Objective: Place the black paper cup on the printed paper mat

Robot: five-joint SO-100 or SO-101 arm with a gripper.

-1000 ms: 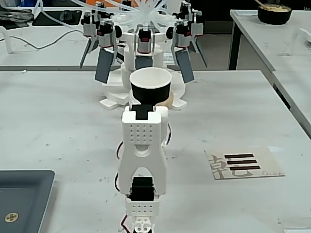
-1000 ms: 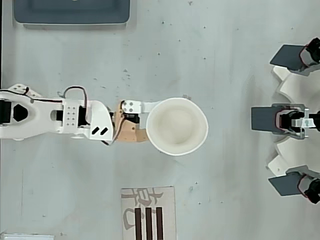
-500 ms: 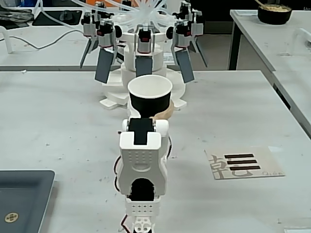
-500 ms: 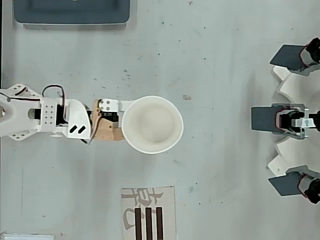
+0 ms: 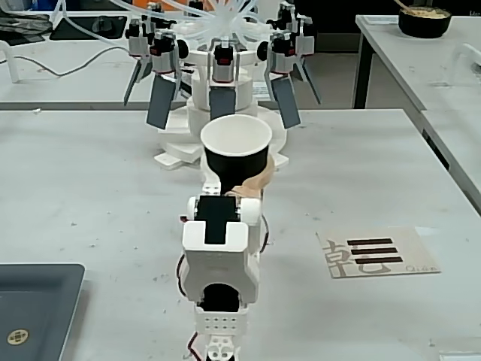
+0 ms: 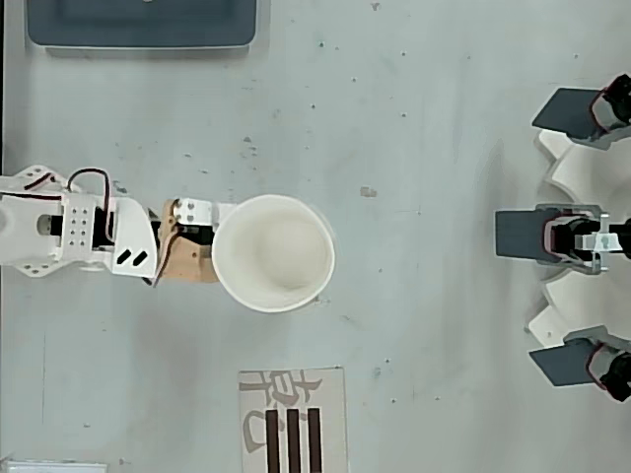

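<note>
Black paper cup [image 5: 236, 152] [image 6: 273, 252] sits upright in the gripper [image 5: 234, 184] [image 6: 212, 252], pinched between the white finger and the tan one, open mouth up and white inside showing. Compared with half a second ago, the overhead view shows cup and arm [image 6: 69, 232] drawn back further toward the left edge of the picture, and the fixed view shows the cup turned a little to the right, with the tan finger now more visible at its lower right. The cup is well apart from the printed paper mat [image 5: 378, 253] [image 6: 293, 421], which lies flat on the grey table [image 5: 90, 188] [image 6: 414, 118], below the cup in the overhead view and to the right of the arm in the fixed view. Nothing lies on the table between cup and mat. A dark grey tray [image 5: 34, 308] [image 6: 143, 25] rests at the table's other side. Behind the cup stands a white machine with dark paddles [image 5: 222, 68] [image 6: 577, 236], and a black bowl [image 5: 425, 20] sits on a neighbouring table at upper right.
</note>
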